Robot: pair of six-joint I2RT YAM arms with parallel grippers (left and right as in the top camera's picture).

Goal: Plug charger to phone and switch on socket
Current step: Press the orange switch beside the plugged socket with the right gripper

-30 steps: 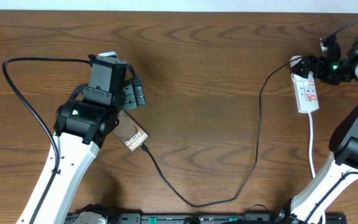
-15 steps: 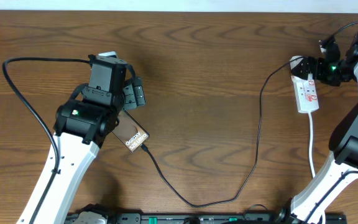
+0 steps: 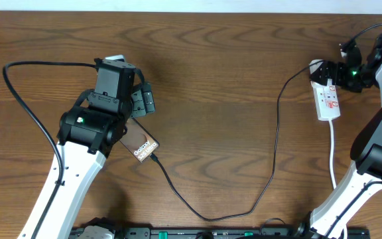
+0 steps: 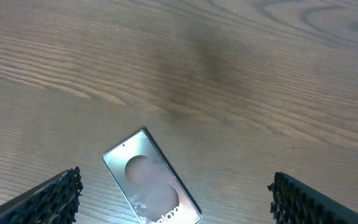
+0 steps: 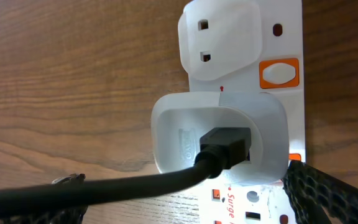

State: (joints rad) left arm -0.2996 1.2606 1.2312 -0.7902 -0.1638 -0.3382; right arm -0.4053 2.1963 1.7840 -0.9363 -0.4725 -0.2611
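The phone (image 3: 142,145) lies flat on the wood table, half under my left arm. Its dark screen with white "Galaxy" text also shows in the left wrist view (image 4: 151,180). The charger (image 3: 274,133), a thin black cable, has its connector tip (image 3: 154,158) at the phone's lower end. It loops across the table to a white adapter (image 5: 219,134) seated in the socket (image 3: 328,99). My left gripper (image 4: 176,202) is open above the phone, apart from it. My right gripper (image 5: 191,199) is open, over the socket's end and straddling the cable (image 5: 104,186). An orange switch (image 5: 279,73) shows beside a free outlet.
The socket's white cord (image 3: 332,156) runs toward the table's front right. A black robot cable (image 3: 25,99) arcs at the left. My right arm's base (image 3: 377,159) stands at the front edge, right of centre.
My right wrist has shifted very slightly over the socket. The phone, the charger and my left arm have not moved.
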